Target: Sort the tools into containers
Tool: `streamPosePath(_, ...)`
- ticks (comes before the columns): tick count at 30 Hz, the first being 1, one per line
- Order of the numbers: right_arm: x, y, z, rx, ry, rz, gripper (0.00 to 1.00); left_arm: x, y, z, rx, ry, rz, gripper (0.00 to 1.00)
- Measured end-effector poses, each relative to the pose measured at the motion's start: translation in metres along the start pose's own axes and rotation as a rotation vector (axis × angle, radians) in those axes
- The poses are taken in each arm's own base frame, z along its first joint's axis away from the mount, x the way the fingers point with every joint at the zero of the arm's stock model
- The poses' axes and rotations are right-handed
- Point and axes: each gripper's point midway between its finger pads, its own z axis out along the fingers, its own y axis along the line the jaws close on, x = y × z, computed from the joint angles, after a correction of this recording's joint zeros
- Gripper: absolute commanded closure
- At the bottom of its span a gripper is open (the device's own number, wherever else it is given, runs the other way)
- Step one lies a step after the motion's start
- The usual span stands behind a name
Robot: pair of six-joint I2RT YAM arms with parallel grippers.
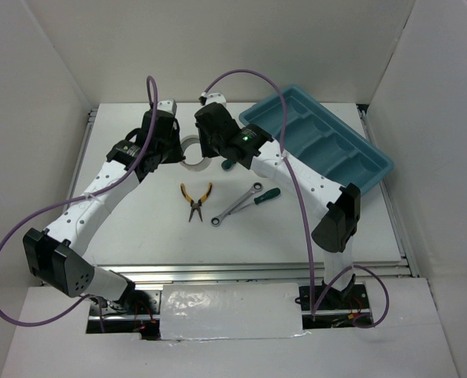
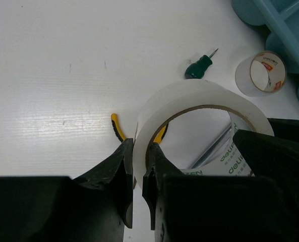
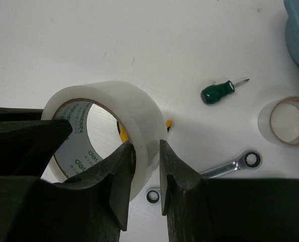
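Note:
The white tape roll [image 1: 192, 152] hangs above the table between my two grippers. My left gripper [image 2: 140, 151] is shut on the roll's wall [image 2: 189, 96]. My right gripper [image 3: 145, 148] straddles the opposite wall [image 3: 124, 101], still closing on it. The greyish tape roll [image 2: 262, 73] stands by the teal tray [image 1: 375, 169]. The yellow-handled pliers [image 1: 195, 198], the silver wrench [image 1: 235, 205] and a green screwdriver [image 1: 266, 195] lie mid-table. The other green screwdriver [image 1: 227, 164] lies just below my right gripper [image 1: 211, 150].
The tray lies slanted at the far right, its compartments showing nothing inside. White walls enclose the table on the left, back and right. My left gripper [image 1: 174, 150] and the right arm crowd the far centre.

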Motion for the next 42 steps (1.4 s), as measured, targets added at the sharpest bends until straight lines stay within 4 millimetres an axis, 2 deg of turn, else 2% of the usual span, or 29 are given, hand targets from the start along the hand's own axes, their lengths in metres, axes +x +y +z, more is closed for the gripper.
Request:
streamPosePath(3, 0.001, -0.001, 0.000, 0.002, 0.003, -0.010, 0.74, 0.000, 0.000, 0.000, 0.000, 0.000, 0.003, 0.95)
streamPosePath(6, 0.002, -0.002, 0.001, 0.005, 0.005, -0.023, 0.82, 0.000, 0.000, 0.000, 0.002, 0.000, 0.007, 0.86)
streamPosePath(9, 0.004, -0.002, 0.003, 0.007, 0.009, -0.034, 0.95, 0.001, -0.001, 0.000, 0.010, 0.003, 0.015, 0.58)
streamPosePath(10, 0.004, -0.002, 0.004, 0.011, 0.009, -0.040, 0.97, 0.001, -0.002, 0.000, 0.016, 0.006, 0.018, 0.36)
streamPosePath(11, 0.006, -0.003, 0.005, 0.013, 0.015, -0.045, 1.00, 0.000, -0.003, -0.001, 0.026, 0.003, 0.021, 0.25)
streamPosePath(13, 0.011, -0.005, 0.007, 0.021, 0.028, -0.062, 1.00, -0.004, -0.007, -0.002, 0.045, -0.010, 0.016, 0.13)
streamPosePath(21, 0.018, -0.015, 0.010, 0.059, 0.044, -0.103, 1.00, -0.014, -0.016, -0.014, 0.139, -0.034, 0.007, 0.09)
streamPosePath(24, 0.016, -0.025, 0.012, 0.085, 0.044, -0.110, 1.00, -0.022, -0.006, -0.023, 0.143, -0.064, -0.002, 0.09)
streamPosePath(26, 0.013, -0.040, 0.016, 0.110, 0.046, -0.107, 1.00, -0.029, 0.005, -0.031, 0.138, -0.089, -0.006, 0.09)
streamPosePath(29, 0.004, -0.084, 0.026, 0.190, 0.045, -0.085, 1.00, -0.040, 0.039, -0.037, 0.089, -0.124, -0.035, 0.09)
streamPosePath(31, -0.009, -0.133, 0.032, 0.273, 0.033, -0.051, 1.00, -0.040, 0.069, -0.038, 0.038, -0.130, -0.061, 0.09)
streamPosePath(32, -0.018, -0.166, 0.034, 0.329, 0.019, -0.026, 1.00, -0.038, 0.086, -0.036, 0.006, -0.126, -0.082, 0.09)
streamPosePath(33, -0.024, -0.189, 0.035, 0.368, 0.007, -0.008, 1.00, -0.036, 0.096, -0.034, -0.011, -0.121, -0.095, 0.09)
streamPosePath(34, -0.034, -0.222, 0.034, 0.422, -0.017, 0.019, 1.00, -0.031, 0.103, -0.032, -0.022, -0.110, -0.104, 0.09)
streamPosePath(38, -0.077, -0.318, 0.028, 0.558, -0.165, 0.097, 1.00, -0.012, 0.114, -0.023, -0.027, -0.057, -0.111, 0.09)
streamPosePath(40, -0.098, -0.352, 0.027, 0.612, -0.245, 0.101, 1.00, -0.005, 0.114, -0.019, -0.020, -0.041, -0.113, 0.10)
streamPosePath(42, -0.117, -0.375, 0.035, 0.656, -0.324, 0.079, 1.00, -0.001, 0.115, -0.017, -0.015, -0.029, -0.116, 0.10)
